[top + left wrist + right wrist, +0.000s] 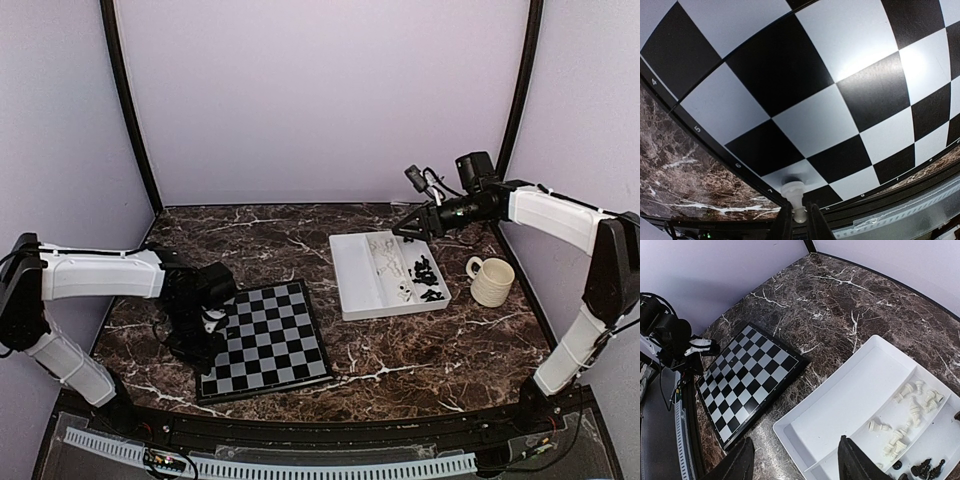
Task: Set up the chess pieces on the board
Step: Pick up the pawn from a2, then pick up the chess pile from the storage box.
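Dark veined marble carries the board point(268, 340), set near the table's front edge within the left arm's reach. One white pawn point(792, 191) stands upright on a light square in the board's outer row, beside the rim numbers. The left gripper point(799, 220) straddles the pawn's head, its jaws nearly closed. Whether they pinch it or stand just clear I cannot tell. To me this looks like the moment of setting a piece down. The other chess pieces point(905, 415) lie sorted in the white tray point(345, 285), white apart from black. The right gripper point(795, 465) hovers above that tray, partly open and empty, likely ready to pick.
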Robot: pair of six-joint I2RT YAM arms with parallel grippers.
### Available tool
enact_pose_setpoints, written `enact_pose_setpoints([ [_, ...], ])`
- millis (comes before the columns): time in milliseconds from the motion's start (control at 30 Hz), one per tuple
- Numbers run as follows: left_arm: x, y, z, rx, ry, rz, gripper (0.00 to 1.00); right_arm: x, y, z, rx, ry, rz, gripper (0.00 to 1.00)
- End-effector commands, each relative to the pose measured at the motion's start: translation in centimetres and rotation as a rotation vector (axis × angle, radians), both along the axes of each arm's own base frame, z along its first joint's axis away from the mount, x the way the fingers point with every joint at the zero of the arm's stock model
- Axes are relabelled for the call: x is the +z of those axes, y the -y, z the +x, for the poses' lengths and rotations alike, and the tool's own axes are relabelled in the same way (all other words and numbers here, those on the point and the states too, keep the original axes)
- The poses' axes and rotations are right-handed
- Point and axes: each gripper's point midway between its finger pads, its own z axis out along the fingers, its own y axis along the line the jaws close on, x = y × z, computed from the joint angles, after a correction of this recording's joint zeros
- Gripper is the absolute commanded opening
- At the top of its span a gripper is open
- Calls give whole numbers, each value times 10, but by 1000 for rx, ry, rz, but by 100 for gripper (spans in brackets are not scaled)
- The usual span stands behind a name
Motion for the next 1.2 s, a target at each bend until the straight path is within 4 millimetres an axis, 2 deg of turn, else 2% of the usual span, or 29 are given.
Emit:
enact_pose_setpoints([
  [0,-4,-5,-2,-9,-15,12,13,1,-2,-3,13,18,-9,59],
  [133,-5,-5,-1,-15,-14,13,16,0,-3,-4,14,20,-15,59],
  [367,4,-5,5,-19,15,13,32,1,-4,-6,21,23,-18,59],
  [467,17,-4,12,-30,41,21,35,4,-4,-8,35,25,-18,59],
  [533,38,-2,25,-37,103,28,39,6,-2,-7,42,56,-49,60],
  [567,58,4,39,-41,166,4,40,6,1,-4,38,77,-74,59],
  [600,69,10,47,-58,203,-22,42,6,5,0,36,101,-108,60],
  [633,89,19,64,-65,290,-57,43,4,8,3,35,116,-146,59],
  [700,117,39,91,-99,420,-137,46,-7,17,13,32,144,-251,58],
  [833,160,79,141,-157,639,-261,46,-32,36,32,6,162,-442,51],
  [933,185,117,175,-180,776,-389,46,-59,43,35,27,166,-552,46],
  [1000,195,139,191,-196,840,-470,46,-79,45,31,82,158,-624,44],
  [1067,201,162,198,-213,859,-568,46,-98,46,25,151,154,-681,41],
  [1167,202,186,203,-243,852,-660,46,-120,49,31,184,166,-748,39],
])
